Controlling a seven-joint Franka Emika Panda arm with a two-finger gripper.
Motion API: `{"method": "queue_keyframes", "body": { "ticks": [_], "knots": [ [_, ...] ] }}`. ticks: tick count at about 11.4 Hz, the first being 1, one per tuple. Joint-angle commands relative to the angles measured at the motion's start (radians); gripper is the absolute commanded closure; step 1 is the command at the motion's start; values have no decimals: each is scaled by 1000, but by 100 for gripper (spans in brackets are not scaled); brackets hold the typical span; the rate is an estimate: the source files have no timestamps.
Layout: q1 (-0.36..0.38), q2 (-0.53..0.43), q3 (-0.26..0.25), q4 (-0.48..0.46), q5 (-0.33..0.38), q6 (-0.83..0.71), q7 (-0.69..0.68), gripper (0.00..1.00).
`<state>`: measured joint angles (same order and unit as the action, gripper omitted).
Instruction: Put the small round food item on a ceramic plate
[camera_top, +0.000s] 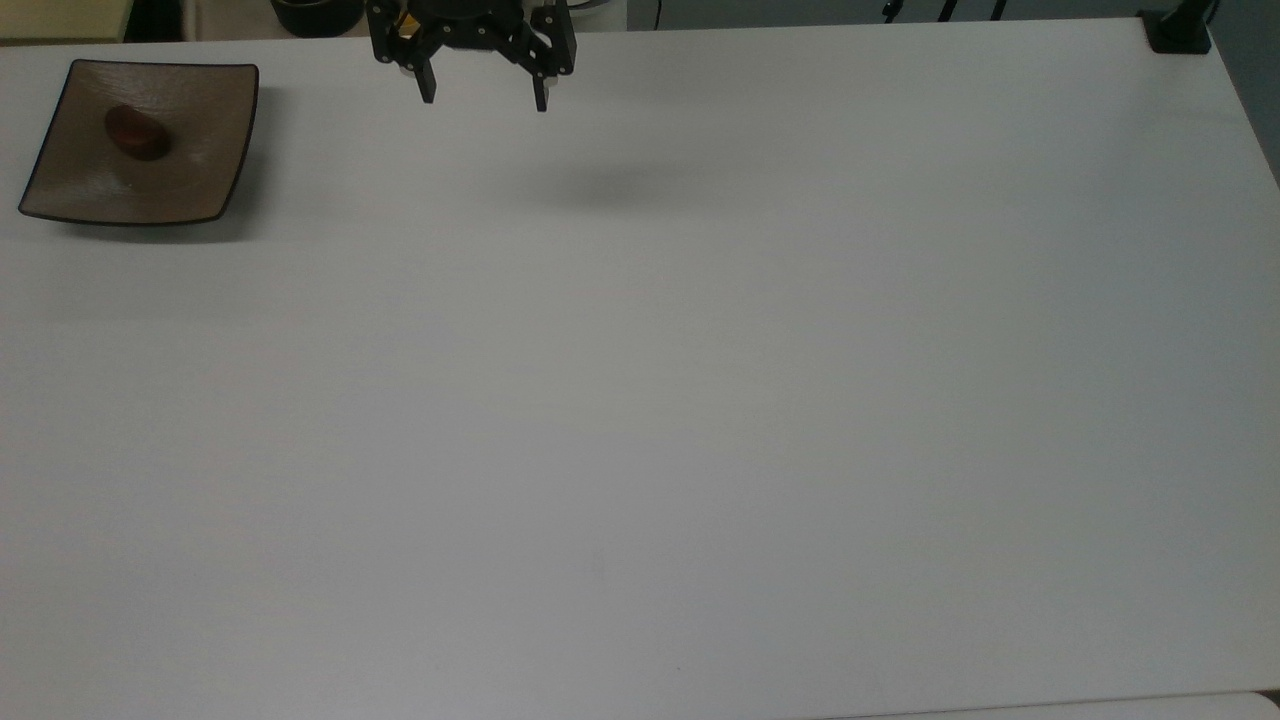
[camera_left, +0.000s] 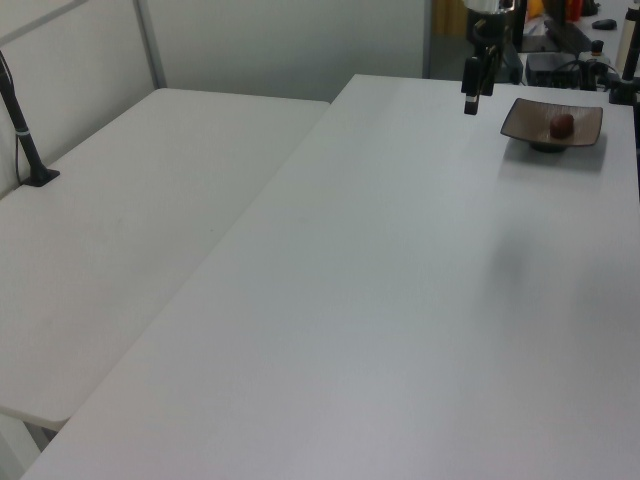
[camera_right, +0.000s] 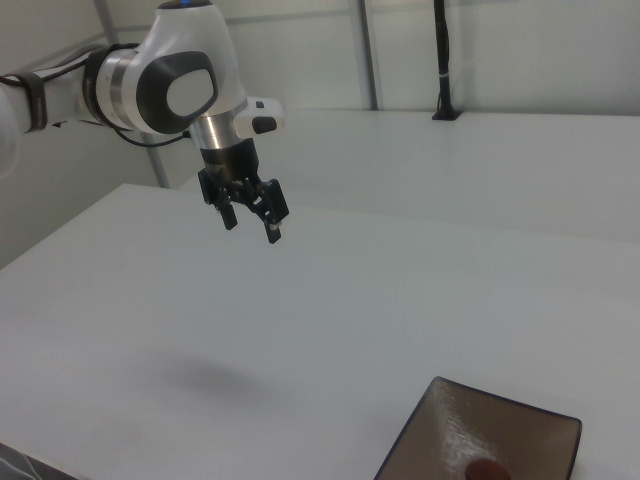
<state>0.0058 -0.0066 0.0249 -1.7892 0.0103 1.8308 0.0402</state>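
Small round food item (camera_top: 137, 133) on ceramic plate (camera_top: 205, 165), top view's upper left; gripper (camera_top: 485, 101) spread apart, empty, at top centre.

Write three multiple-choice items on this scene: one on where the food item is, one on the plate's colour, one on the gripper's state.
1. Where is the food item?
A. On the plate
B. On the bare table
C. In the gripper

2. What colour is the plate?
A. White
B. Brown
C. Blue

3. How is the gripper?
A. Shut on the food item
B. Shut, empty
C. Open, empty

Answers:
1 A: in the top view the item lies within the plate's rim.
2 B: glossy brown with a thin dark rim.
3 C: its fingers stand apart above the table with nothing between them.
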Motion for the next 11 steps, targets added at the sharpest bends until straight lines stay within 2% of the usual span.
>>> {"method": "queue_keyframes", "body": {
  "ticks": [1,6,11],
  "knots": [
    [13,-4,-7,-27,-64,38,23,0],
    [8,-4,-7,-29,-69,38,13,0],
    [5,-9,-16,-27,-42,35,24,0]
  ]
}}
